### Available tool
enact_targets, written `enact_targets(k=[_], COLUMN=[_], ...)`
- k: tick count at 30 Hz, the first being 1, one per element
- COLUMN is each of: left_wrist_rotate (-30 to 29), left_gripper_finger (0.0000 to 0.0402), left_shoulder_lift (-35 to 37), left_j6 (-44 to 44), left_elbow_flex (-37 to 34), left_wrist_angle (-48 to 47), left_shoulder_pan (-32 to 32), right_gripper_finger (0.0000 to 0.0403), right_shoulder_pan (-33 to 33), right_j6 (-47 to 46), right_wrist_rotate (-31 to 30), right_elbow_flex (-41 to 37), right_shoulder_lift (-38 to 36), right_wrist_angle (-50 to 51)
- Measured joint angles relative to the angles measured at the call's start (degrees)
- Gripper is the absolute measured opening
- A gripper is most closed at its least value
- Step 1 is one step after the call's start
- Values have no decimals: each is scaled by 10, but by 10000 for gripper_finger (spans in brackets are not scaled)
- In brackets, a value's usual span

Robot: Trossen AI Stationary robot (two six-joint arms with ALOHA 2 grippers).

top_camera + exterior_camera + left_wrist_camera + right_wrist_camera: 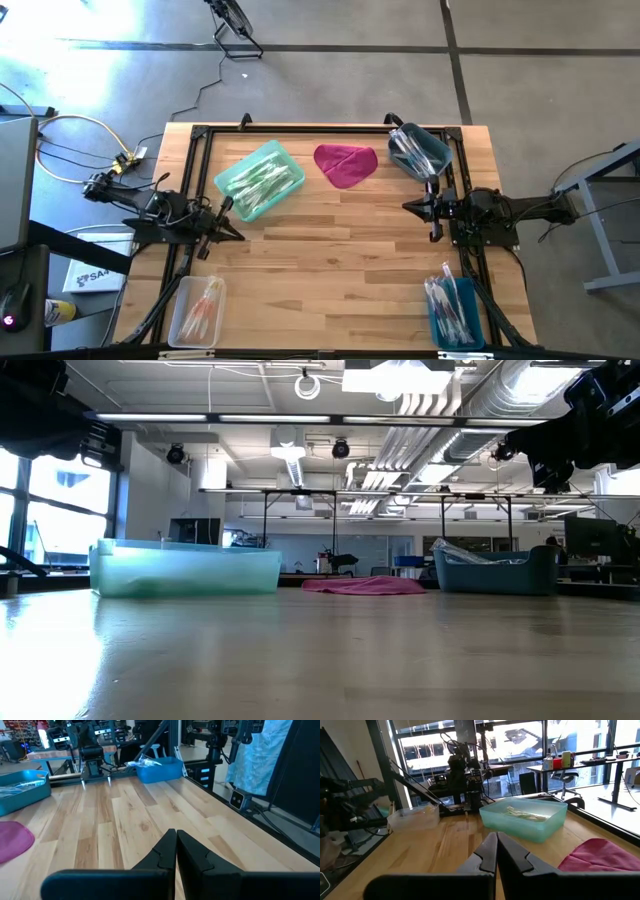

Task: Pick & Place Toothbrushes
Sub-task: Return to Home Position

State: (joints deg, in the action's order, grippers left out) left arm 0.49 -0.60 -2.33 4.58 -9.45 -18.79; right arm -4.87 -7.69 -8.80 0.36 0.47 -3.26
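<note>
The high view alone shows all four bins on the table (330, 260), and I place them from the magenta cloth (345, 164). The green bin (260, 179) lies just beside the cloth on the left arm's side, and the grey-blue bin (418, 150) is near it on the right arm's side. The clear bin (198, 308) and the dark blue bin (455, 312) stand well apart from the cloth, at the two table corners on the other side of the arms. The toothbrushes (264, 181) lie inside these bins in their shiny wrappers, the pink ones in the clear bin. The low view gives only the cloth with the green bin and the grey-blue bin at its two sides. There the bin walls hide the contents, and only some wrappers rise over the grey-blue rim. The wrist views show what the high view cannot. The left gripper (176, 832) has its two fingers pressed together with nothing between them, and the right gripper (497, 836) is closed and empty in the same way. Each gripper hovers above bare wood and points toward the other. The left one is beyond the green bin from the cloth, and the right one is beside the grey-blue bin.
</note>
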Motion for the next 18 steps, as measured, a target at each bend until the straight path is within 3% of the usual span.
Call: enact_targets(k=[11,18], left_wrist_rotate=[0,0], left_gripper_finger=[8,8], left_shoulder_lift=[0,2], left_j6=[0,0], left_elbow_flex=[0,0], left_wrist_angle=[0,0], left_shoulder_pan=[1,85], right_gripper_finger=[2,2], right_shoulder_pan=[0,0], right_j6=[0,0], right_wrist_rotate=[0,0], right_elbow_flex=[0,0], right_shoulder_lift=[0,0], right_wrist_angle=[0,0])
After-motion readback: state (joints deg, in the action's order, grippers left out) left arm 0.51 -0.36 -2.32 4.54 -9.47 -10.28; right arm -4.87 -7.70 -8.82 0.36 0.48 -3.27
